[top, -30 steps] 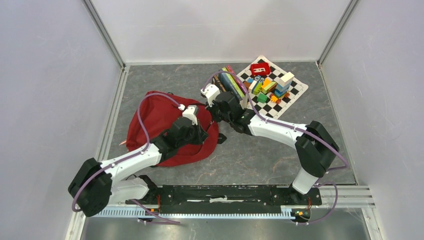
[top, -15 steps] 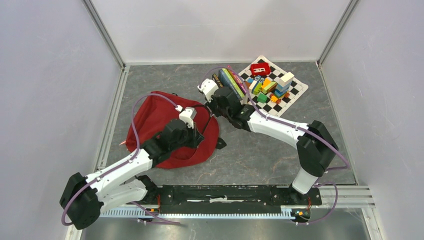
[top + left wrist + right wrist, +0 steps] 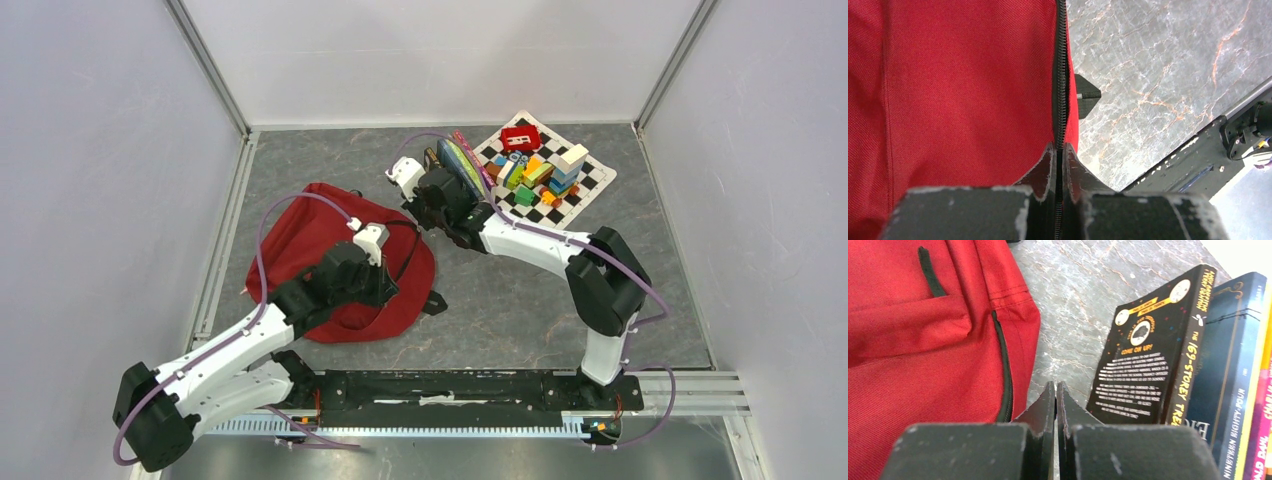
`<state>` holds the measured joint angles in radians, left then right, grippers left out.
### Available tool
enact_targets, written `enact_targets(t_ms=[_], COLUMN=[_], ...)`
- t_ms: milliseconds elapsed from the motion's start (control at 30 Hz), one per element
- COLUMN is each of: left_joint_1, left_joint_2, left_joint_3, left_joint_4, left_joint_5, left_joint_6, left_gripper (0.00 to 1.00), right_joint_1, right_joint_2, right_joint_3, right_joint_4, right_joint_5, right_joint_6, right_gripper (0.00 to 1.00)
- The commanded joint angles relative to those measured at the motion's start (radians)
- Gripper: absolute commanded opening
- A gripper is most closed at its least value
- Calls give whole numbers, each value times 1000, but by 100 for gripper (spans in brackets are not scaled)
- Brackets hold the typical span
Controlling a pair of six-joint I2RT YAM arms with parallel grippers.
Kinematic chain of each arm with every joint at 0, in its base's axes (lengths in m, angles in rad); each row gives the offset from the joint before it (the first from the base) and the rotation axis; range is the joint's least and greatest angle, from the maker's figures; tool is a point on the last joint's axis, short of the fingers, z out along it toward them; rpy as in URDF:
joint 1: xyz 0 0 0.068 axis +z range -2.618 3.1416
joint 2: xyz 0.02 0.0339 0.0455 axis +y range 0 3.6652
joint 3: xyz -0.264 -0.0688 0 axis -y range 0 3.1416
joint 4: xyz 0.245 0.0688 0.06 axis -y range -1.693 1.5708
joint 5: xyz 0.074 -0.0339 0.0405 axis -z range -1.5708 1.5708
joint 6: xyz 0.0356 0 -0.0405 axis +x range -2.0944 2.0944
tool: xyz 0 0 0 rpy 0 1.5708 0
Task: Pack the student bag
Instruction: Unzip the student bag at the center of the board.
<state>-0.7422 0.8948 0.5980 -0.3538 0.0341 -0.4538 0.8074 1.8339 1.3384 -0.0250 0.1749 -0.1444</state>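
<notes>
Several books (image 3: 1208, 365) lie just beside the student bag (image 3: 300, 245).

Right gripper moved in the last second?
Yes. In the top view the right gripper has slid slightly up-frame.

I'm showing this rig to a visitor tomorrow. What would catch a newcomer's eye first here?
The big dark-red student bag lies left of centre, the left end effector shut on its black zipper. At the far side, a row of books stands beside a chequered mat heaped with bright blocks, the shut right end effector aimed between bag and books.
</notes>
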Motion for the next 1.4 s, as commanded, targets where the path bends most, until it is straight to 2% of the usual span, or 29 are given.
enact_targets(t_ms=[0,33,133,200,267,400,600,667,733,933,1000,1200,1367], left_joint_1=[-9,-9,-9,-9,-8,-8,-8,-8,-8,-9,-8,-8,-8], left_joint_2=[-23,-29,-35,-22,4,77,215,256,290,283,250,135,61], left_joint_3=[20,23,36,49,65,96,150,164,176,172,168,133,131], left_joint_4=[-84,-86,-78,-56,-27,77,209,223,225,242,216,109,-22], left_joint_5=[41,30,-11,-43,-87,-108,-129,-151,-174,-149,-118,74,126], left_joint_6=[-8,-11,-36,-56,-80,-101,-102,-105,-106,-97,-57,63,104], left_gripper=[2,3,21,47,68,84,92,91,84,17,6,2,2], right_joint_1=[-15,-15,-15,-16,-16,-15,-15,-14,-15,-15,-16,-16,-15], right_joint_2=[24,29,25,8,-14,-60,-89,-96,-105,-146,-149,-117,-78], right_joint_3=[59,64,61,44,18,-29,-31,-28,-26,-50,-51,-44,-29], right_joint_4=[102,101,99,101,103,106,82,71,54,41,40,50,54], right_joint_5=[-51,-65,-116,-158,-172,-206,-207,-206,-198,-181,-181,-99,-57], right_joint_6=[29,35,49,50,57,63,67,69,71,62,62,62,45], right_gripper=[0,0,0,0,0,0,0,0,0,0,0,0,0])
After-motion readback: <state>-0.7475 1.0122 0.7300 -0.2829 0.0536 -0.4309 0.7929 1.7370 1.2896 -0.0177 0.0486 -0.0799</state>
